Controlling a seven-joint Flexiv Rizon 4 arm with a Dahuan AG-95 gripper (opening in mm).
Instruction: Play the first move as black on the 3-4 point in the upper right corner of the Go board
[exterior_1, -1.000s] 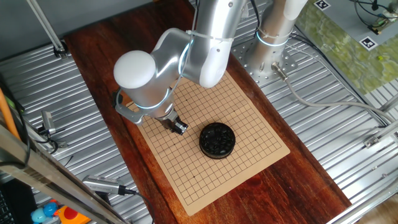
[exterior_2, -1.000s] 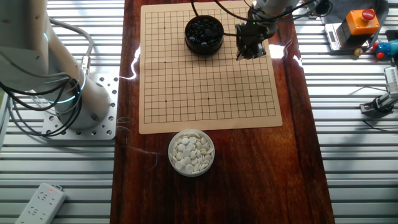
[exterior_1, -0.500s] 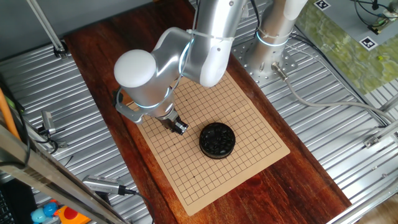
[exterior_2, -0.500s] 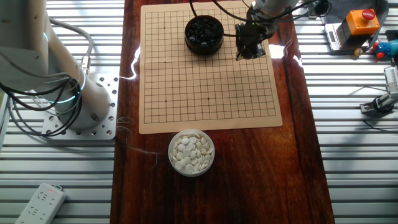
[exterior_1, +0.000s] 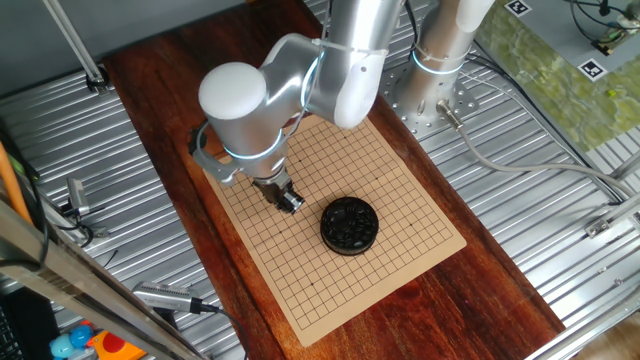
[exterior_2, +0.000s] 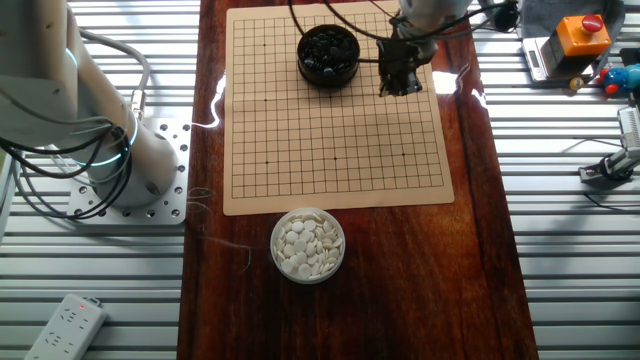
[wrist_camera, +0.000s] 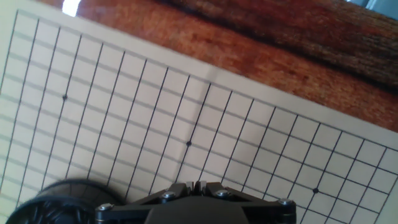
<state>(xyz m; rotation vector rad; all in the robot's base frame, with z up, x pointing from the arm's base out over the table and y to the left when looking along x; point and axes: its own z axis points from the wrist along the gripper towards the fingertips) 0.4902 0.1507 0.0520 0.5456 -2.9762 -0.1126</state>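
Note:
The tan gridded board (exterior_1: 395, 190) lies on the dark wooden table, and no stones show on its grid. A round black bowl of black stones (exterior_1: 349, 224) stands on the board; it also shows in the other fixed view (exterior_2: 328, 52) and at the hand view's lower left (wrist_camera: 62, 202). My gripper (exterior_1: 291, 205) hangs just above the board (exterior_2: 330, 140), beside the bowl and apart from it, near the board's edge (exterior_2: 399, 88). In the hand view my gripper (wrist_camera: 199, 185) has its tips pressed together with no stone between them. A grid dot (wrist_camera: 188, 143) lies just ahead.
A bowl of white stones (exterior_2: 308, 245) stands on the wood off the board's near edge. The arm's base (exterior_2: 130, 170) is bolted to the metal surface beside the table. An orange box with a red button (exterior_2: 580, 35) and a power strip (exterior_2: 65, 325) lie off the table.
The arm's elbow has swung a little up and to the right in one fixed view. The gripper has stayed nearly in place above the board, still shut.

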